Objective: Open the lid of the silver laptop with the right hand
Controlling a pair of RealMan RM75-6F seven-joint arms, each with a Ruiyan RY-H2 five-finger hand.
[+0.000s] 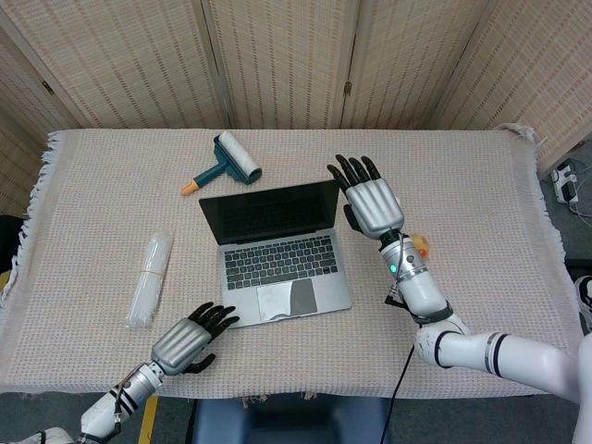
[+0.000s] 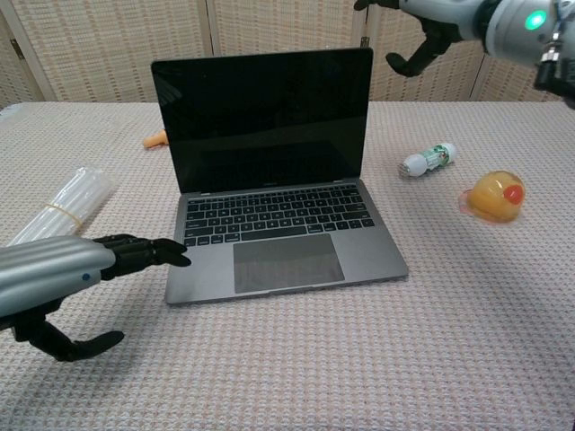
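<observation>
1. Here, one silver laptop (image 1: 273,250) stands mid-worktop, lid upright, screen dark.
2. Right hand (image 1: 372,203) hovers beside the lid's corner, fingers spread, holding nothing.
3. Left hand (image 1: 188,339) rises near the laptop's front-left corner, fingers apart and empty.
4. One lint roller (image 1: 227,162), one clear plastic bundle (image 1: 151,277), one small bottle (image 2: 429,160), one rounded yellow toy (image 2: 493,196) lie on the woven cloth (image 1: 481,185).

The laptop (image 2: 269,162) hides most of the lint roller (image 2: 157,137) in chest view.

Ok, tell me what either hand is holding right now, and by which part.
Nothing is held. The right hand is lifted beside the open silver laptop, fingers spread; the left hand hovers near its front left corner, empty.
</observation>
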